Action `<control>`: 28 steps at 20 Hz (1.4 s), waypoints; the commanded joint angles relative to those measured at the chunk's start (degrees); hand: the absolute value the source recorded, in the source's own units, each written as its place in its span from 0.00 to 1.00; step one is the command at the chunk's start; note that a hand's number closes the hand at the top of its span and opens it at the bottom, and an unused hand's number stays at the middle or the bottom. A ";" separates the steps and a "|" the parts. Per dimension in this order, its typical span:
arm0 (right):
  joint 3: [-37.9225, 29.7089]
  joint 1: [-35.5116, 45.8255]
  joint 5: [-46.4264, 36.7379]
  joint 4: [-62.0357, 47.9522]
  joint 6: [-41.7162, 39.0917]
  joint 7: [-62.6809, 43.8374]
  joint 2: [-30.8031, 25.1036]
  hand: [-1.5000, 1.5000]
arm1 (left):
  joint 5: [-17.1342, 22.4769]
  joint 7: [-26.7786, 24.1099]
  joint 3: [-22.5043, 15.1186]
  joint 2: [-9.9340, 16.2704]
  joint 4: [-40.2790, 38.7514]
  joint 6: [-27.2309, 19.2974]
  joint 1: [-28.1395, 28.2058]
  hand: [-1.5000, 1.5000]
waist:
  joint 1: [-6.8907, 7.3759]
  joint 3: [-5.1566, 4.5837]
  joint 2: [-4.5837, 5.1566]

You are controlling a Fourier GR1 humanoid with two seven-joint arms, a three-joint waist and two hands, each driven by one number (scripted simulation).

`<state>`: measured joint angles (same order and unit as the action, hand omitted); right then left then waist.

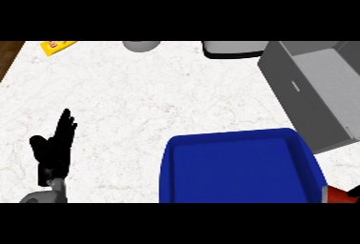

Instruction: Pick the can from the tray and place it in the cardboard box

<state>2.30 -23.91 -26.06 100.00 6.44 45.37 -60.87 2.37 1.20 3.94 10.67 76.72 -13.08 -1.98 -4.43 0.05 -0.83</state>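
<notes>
Can (339,195) shows only as a red sliver just outside the blue tray's (239,138) lower right corner, cut off by the view's edge. A dark patch touching it may be the right hand (355,189); its grasp cannot be told. Beyond the tray's right rim lies the grey open box (316,90). Well left of the tray, the left hand (55,147) rests with fingers straight up, holding nothing.
</notes>
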 commanded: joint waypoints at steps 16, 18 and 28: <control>-29.16 5.39 25.79 -19.94 -18.79 12.07 -5.96 1.00 | -3.01 -1.31 -2.57 -2.77 -3.08 -0.17 -3.84 0.50 | 4.66 -0.05 0.97; -29.70 9.23 28.40 -21.33 -22.55 8.95 -9.14 1.00 | -3.86 3.22 -3.41 -3.00 -0.59 -1.47 -5.03 0.50 | 4.85 -0.05 0.95; -8.65 37.30 19.66 -38.87 -19.68 4.56 -4.08 1.00 | -2.16 -1.16 -1.77 -1.79 -4.88 2.57 -7.41 0.50 | 8.03 0.01 1.77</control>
<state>-12.92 3.80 -2.43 66.03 -13.26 51.18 -67.96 0.08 1.88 1.73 8.95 74.71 -11.34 -7.55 2.67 0.06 0.61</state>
